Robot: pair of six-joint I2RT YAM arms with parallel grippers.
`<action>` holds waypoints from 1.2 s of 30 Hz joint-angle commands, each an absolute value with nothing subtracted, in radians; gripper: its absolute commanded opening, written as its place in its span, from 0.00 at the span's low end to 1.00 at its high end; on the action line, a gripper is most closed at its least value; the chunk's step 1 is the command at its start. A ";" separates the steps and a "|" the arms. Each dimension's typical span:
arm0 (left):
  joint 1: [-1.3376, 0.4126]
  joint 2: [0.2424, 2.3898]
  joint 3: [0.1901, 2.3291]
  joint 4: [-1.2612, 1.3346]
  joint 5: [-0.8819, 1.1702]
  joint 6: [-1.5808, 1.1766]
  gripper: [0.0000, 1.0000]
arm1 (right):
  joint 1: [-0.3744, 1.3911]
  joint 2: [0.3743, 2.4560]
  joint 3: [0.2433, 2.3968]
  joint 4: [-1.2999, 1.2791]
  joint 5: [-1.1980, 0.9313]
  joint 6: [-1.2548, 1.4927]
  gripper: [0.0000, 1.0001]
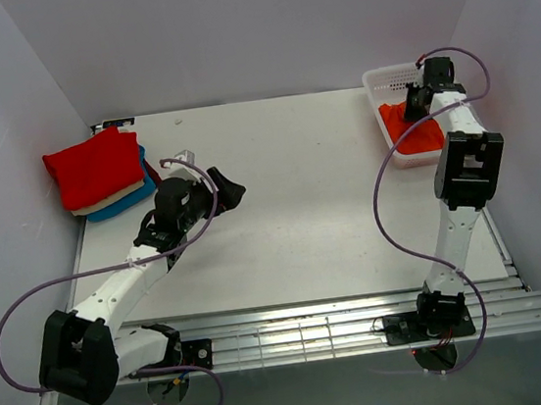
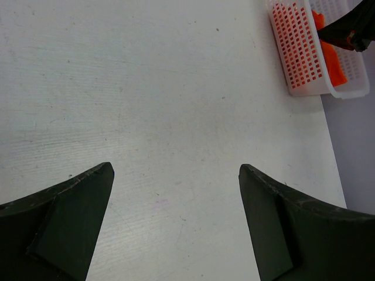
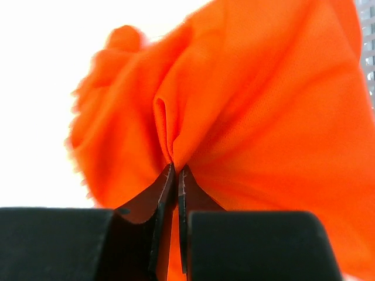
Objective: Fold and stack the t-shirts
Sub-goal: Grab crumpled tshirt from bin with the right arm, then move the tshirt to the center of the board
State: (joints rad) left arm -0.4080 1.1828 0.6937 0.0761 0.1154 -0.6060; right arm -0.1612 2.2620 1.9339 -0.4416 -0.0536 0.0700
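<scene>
Mostly done: folded t-shirts stacked far left, red on top, cream and teal-blue under. Left to do: orange t-shirt, bunched in the mesh basket far right, pinched tight in the right end effector. Nothing in the left end effector, spread wide over the white surface. Pale walls all round.

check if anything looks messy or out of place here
Only the orange t-shirt stands out: it is a crumpled, unfolded bunch in the white basket, pinched by the shut right end effector. The folded stack at far left looks tidy, with its layers only slightly offset.
</scene>
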 commanded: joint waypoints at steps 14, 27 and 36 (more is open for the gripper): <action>-0.408 1.017 0.653 0.017 0.097 -0.600 0.98 | 0.296 1.668 2.117 -0.430 -0.348 0.205 0.08; -0.408 0.804 0.706 -0.158 0.038 -0.594 0.98 | 0.374 1.330 1.440 -0.256 -0.135 0.252 0.08; -0.408 0.819 0.704 -0.271 0.075 -0.561 0.97 | 0.374 1.319 0.921 -0.216 0.156 0.265 0.34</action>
State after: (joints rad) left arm -0.4080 0.7750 0.7029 -0.1852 0.0429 -0.5785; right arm 0.3790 1.3224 0.9615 -0.2752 -0.0051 0.2615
